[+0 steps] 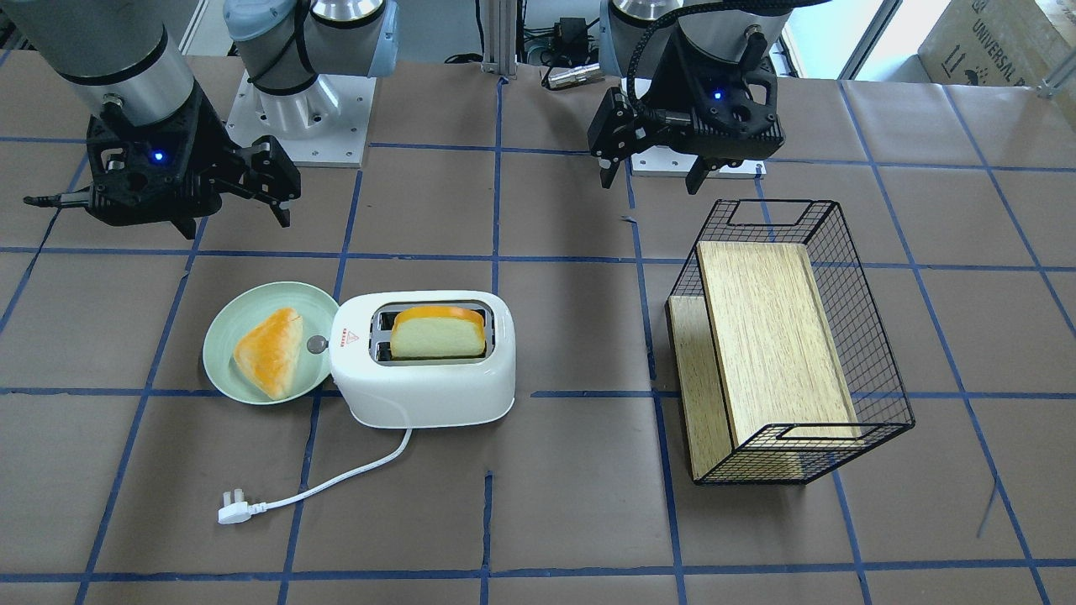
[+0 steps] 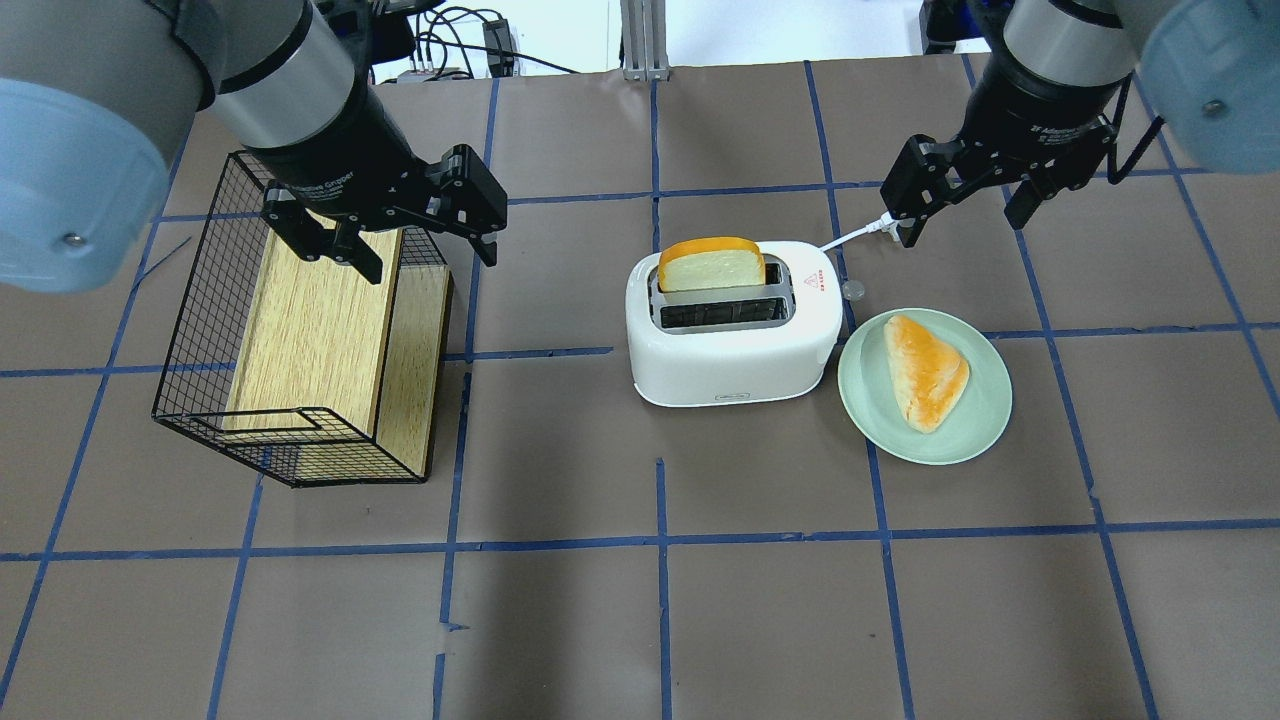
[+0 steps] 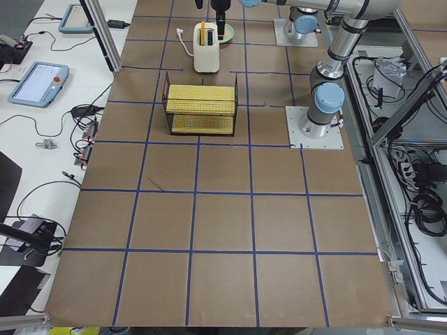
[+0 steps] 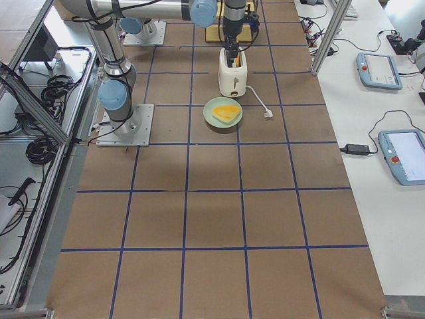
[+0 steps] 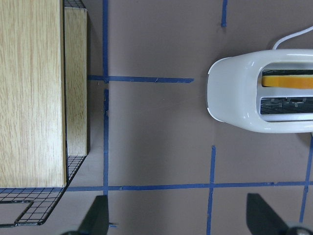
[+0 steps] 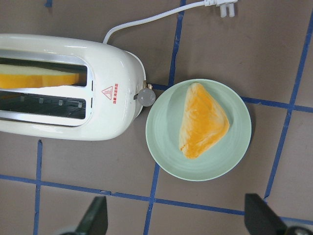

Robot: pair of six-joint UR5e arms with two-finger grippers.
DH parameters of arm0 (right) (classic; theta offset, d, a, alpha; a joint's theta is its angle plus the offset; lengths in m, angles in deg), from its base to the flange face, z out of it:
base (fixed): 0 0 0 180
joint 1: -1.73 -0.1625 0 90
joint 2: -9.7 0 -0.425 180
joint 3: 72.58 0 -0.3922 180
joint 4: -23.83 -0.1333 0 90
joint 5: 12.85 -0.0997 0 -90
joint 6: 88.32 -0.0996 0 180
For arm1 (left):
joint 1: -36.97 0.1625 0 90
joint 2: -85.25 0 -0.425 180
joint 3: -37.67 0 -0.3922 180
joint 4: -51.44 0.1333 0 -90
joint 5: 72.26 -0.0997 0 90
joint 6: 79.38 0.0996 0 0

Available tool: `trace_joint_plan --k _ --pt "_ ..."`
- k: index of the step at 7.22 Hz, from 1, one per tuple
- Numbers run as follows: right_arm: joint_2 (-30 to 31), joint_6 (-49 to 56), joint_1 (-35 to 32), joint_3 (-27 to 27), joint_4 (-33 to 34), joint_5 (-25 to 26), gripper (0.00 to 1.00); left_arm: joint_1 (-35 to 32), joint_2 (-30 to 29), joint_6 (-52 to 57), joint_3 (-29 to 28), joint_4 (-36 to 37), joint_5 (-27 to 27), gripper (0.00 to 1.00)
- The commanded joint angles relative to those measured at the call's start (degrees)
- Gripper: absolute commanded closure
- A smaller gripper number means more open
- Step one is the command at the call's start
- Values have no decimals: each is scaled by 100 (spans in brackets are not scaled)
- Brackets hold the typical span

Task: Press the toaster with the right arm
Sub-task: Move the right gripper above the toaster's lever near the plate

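Overhead exterior: the toaster sits at eight o'clock from the right arm's spread, empty jaws, knob end nearest.

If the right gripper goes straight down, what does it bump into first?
Probably the plate, not the toaster. The right gripper points down, open. Depth is hard to judge, so it might clip the plate's rim.

Robotics lab, taped-grid bench, teach pendants on side table, aluminium framing, bundled cables
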Motion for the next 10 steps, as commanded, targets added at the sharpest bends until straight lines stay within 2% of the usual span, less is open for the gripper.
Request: trace_joint_plan --k 1,7,8,10 --pt "14 -25 20 -7 -21 -4 0 1 0 -3 0 0 0 0" --pt "-4 124 -24 10 5 -13 0 -8 0 -3 0 0 0 0" --pt "-91 1064 -24 36 66 -22 0 0 0 -3 0 0 0 0" --pt "-547 3627 -24 37 819 40 0 -8 0 -3 0 0 0 0"
